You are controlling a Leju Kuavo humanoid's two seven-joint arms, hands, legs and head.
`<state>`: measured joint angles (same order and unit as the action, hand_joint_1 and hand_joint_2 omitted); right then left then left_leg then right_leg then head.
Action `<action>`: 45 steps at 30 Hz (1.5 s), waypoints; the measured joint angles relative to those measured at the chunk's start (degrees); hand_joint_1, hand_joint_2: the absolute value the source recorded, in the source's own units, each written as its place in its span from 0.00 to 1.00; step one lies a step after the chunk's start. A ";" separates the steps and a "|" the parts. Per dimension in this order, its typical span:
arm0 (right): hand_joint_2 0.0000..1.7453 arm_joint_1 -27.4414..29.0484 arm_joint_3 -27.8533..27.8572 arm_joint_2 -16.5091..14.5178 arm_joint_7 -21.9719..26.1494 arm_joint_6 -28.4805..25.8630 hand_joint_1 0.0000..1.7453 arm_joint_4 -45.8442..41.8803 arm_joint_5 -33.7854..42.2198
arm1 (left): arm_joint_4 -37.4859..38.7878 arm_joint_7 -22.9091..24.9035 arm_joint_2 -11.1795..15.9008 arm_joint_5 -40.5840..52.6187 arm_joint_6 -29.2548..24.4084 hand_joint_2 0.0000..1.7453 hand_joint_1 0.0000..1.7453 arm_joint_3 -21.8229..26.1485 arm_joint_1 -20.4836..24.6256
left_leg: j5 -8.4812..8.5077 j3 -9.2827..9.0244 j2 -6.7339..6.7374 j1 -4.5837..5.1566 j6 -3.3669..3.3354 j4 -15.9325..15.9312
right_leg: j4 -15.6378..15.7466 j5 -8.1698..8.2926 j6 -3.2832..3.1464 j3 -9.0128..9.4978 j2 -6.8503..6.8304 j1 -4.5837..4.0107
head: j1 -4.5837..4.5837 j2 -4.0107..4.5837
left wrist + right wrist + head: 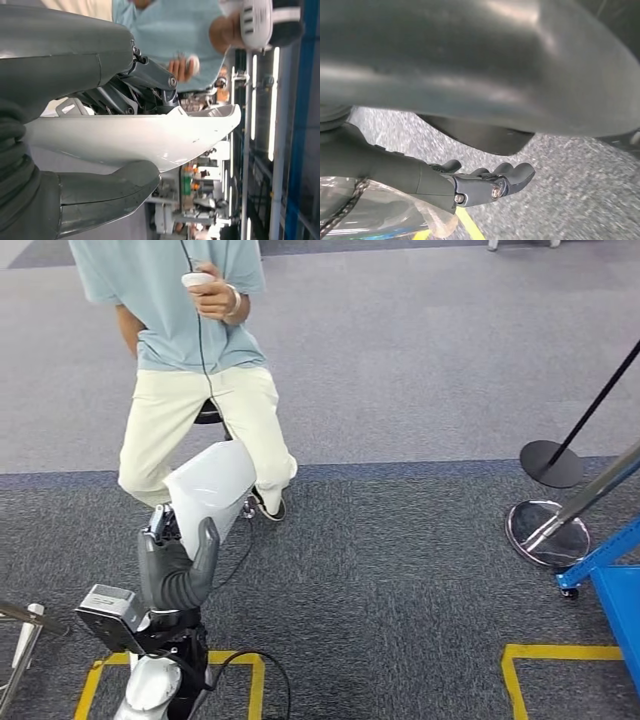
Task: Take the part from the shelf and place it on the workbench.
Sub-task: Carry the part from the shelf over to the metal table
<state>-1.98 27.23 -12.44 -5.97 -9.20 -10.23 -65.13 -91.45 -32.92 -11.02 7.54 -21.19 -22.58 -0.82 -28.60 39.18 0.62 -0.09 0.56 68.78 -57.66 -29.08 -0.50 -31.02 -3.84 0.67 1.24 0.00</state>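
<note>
Your left hand (175, 565) holds the white part (211, 490): in the head view the thick grey thumb lies up across the near face of the shell while the darker fingers (160, 523) sit behind it, so the part stands up out of the grip and leans a little to the right. The left wrist view shows the same hold from close behind (that picture is turned on its side): the thumb (109, 192) presses one face of the part (151, 137) and the darker fingers (151, 80) close on the other face, with the long curved shell running out well past the fingertips.

Your right hand (486, 182) hangs over grey carpet (584, 200). Its dark fingers (508, 172) lie side by side, slightly curled, and nothing sits between them; you cannot tell from this angle how far the thumb stands off.

Just beyond the part, a person (189, 350) in a pale blue shirt and cream trousers sits on a stool (209, 415), holding a small white controller (198, 280). Yellow tape (249, 680) marks the carpet near your left arm. Off to the right stand a blue frame (611, 580) and two round post bases (551, 465).
</note>
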 joint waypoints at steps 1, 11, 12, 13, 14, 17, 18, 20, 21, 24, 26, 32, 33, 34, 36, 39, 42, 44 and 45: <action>0.00 0.01 0.00 -0.02 0.12 0.00 0.00 0.00 -0.03 | 0.00 -0.06 0.01 0.10 -0.05 1.00 1.00 0.00 0.02 | 1.63 -2.10 1.46 0.24 -0.29 -4.05 | 0.01 -0.20 0.13 0.28 -0.65 -0.08 | -0.01 0.00; 0.00 -0.15 -0.02 -0.26 4.01 -1.35 0.00 -0.03 -0.01 | -0.04 -0.77 -0.24 0.36 -0.08 1.00 1.00 -0.10 -0.35 | 3.34 -5.63 -0.99 0.63 -3.03 -11.43 | -11.94 -7.14 2.39 -4.99 3.27 -0.04 | -0.72 0.00; 0.00 -0.04 -0.01 -0.25 4.28 -1.87 0.00 -0.02 -0.01 | -0.04 -0.79 -0.23 0.43 0.11 1.00 1.00 -0.21 -0.54 | 3.29 -5.66 -1.82 0.65 -3.08 -11.41 | -15.12 -7.84 2.44 -7.00 3.65 -0.04 | -0.75 0.00; 0.00 0.06 0.01 -0.22 4.45 -2.21 0.00 -0.02 0.02 | -0.04 -0.79 -0.19 0.54 0.25 1.00 1.00 -0.38 -0.75 | 3.23 -5.73 -2.71 0.66 -3.11 -11.37 | -16.38 -7.36 2.48 -8.21 3.76 -0.05 | -0.75 0.00; 0.00 0.11 0.04 -0.20 4.49 -2.31 0.00 -0.02 0.06 | -0.04 -0.79 -0.15 0.65 0.36 1.00 1.00 -0.56 -0.94 | 3.16 -5.83 -3.62 0.65 -3.07 -11.31 | -15.46 -5.76 2.48 -8.38 3.86 -0.03 | -0.75 0.00; 0.00 0.09 0.19 -0.21 4.71 -2.02 0.00 -0.02 0.22 | -0.03 -0.79 -0.09 0.90 0.64 1.00 1.00 -0.98 -1.15 | 2.70 -5.95 -6.05 0.50 -2.49 -10.75 | -4.82 0.57 2.52 -4.48 6.78 0.45 | -0.76 0.00; 0.00 0.07 0.21 -0.25 4.99 -1.96 0.00 -0.01 0.29 | -0.01 -0.78 -0.10 0.93 0.70 1.00 1.00 -1.05 -1.13 | 2.56 -5.76 -6.69 0.47 -2.20 -10.48 | -2.37 1.32 2.50 -3.31 8.10 0.63 | -0.74 0.00; 0.00 0.07 0.27 -0.34 5.63 -2.14 0.00 0.00 0.37 | 0.03 -0.74 -0.11 0.98 0.78 1.00 1.00 -1.13 -1.18 | 2.50 -5.33 -7.82 0.36 -1.66 -10.24 | -1.06 1.06 2.23 -2.43 9.25 0.67 | -0.68 0.00; 0.00 0.05 0.30 -0.37 5.86 -2.36 0.00 0.00 0.31 | 0.08 -0.64 -0.10 0.99 0.80 1.00 1.00 -1.15 -1.26 | 2.55 -5.20 -8.39 0.22 -1.39 -10.26 | -1.06 1.08 1.93 -2.25 8.63 0.60 | -0.66 0.00; 0.00 0.02 0.33 -0.56 5.08 -3.24 0.00 0.00 0.00 | 0.27 -0.29 -0.06 1.01 0.64 1.00 1.00 -1.13 -1.32 | 0.93 -4.08 -5.28 0.28 -0.61 -7.70 | -0.77 1.07 0.86 -1.77 6.36 0.54 | -0.36 0.00; 0.00 0.16 0.35 -0.61 3.77 -3.73 0.00 0.00 -0.13 | 0.40 -0.15 -0.08 1.04 0.43 1.00 1.00 -1.14 -1.23 | -2.26 -1.17 -1.87 0.28 -0.16 -1.46 | -0.74 0.79 0.33 -1.51 4.59 0.32 | -0.10 0.00; 0.00 0.18 0.46 -0.48 3.44 -3.97 0.00 0.00 -0.46 | 1.05 0.14 0.08 1.07 0.10 1.00 1.00 -1.03 -1.34 | 1.06 -2.58 1.30 0.52 -0.88 -3.94 | -0.75 -0.13 0.24 -0.57 -0.34 -0.31 | -0.10 0.00; 0.00 0.16 0.46 -0.49 3.49 -3.93 0.00 0.00 -0.48 | 1.06 0.14 0.06 1.08 0.14 1.00 1.00 -1.03 -1.29 | 2.01 -4.15 2.62 0.92 -1.27 -7.12 | -0.78 -0.35 0.44 -0.37 -0.96 -0.46 | -0.07 0.00; 0.00 0.15 0.46 -0.49 3.58 -3.90 0.00 0.00 -0.50 | 1.07 0.13 0.03 1.09 0.19 1.00 1.00 -1.04 -1.25 | 2.30 -5.06 3.65 1.27 -1.61 -9.04 | -0.80 -0.53 0.66 -0.23 -1.61 -0.58 | -0.08 0.00; 0.00 0.06 0.48 -0.51 3.89 -3.81 0.00 0.00 -0.55 | 1.07 0.10 0.01 1.12 0.30 1.00 1.00 -1.03 -1.28 | 2.03 -5.20 3.31 1.66 -2.09 -9.93 | -0.72 -0.84 1.18 0.03 -3.05 -0.71 | -0.08 0.00; 0.00 -0.16 0.50 -0.51 3.31 -3.79 0.00 -0.02 -0.85 | 1.06 0.09 -0.05 1.10 0.45 1.00 1.00 -0.99 -1.39 | 2.48 -5.64 1.09 1.12 -2.93 -10.72 | -2.59 -2.45 2.09 -0.58 -0.77 -0.38 | -0.28 0.00; 0.00 -0.04 0.50 -0.49 1.69 -3.93 0.00 -0.02 -1.06 | 1.08 0.09 -0.28 1.01 0.86 1.00 1.00 -1.05 -1.28 | 2.58 -5.78 -1.05 0.79 -3.33 -10.90 | -12.97 -7.04 2.54 -5.86 3.46 -0.17 | -0.62 0.00; 0.00 0.14 0.52 -0.45 1.54 -3.68 0.00 -0.02 -1.02 | 1.16 0.09 -0.31 1.00 1.06 1.00 1.00 -1.10 -1.33 | 2.54 -5.87 -2.68 0.77 -3.34 -10.85 | -17.08 -7.26 2.68 -8.71 3.71 -0.12 | -0.65 0.00; 0.00 0.17 0.52 -0.43 1.88 -3.42 0.00 -0.02 -1.00 | 1.20 0.09 -0.30 1.00 1.11 1.00 1.00 -1.13 -1.35 | 2.49 -5.97 -3.54 0.72 -3.27 -10.81 | -15.77 -5.58 2.68 -8.57 3.83 -0.08 | -0.65 0.00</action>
<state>-1.81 27.75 -12.86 -4.10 -12.62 -10.25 -66.13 -90.25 -32.83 -11.32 8.55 -20.08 -23.70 -2.17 -26.11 33.21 -2.92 0.64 -2.71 57.98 -73.44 -34.67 2.17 -39.59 -0.01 0.59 0.59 0.00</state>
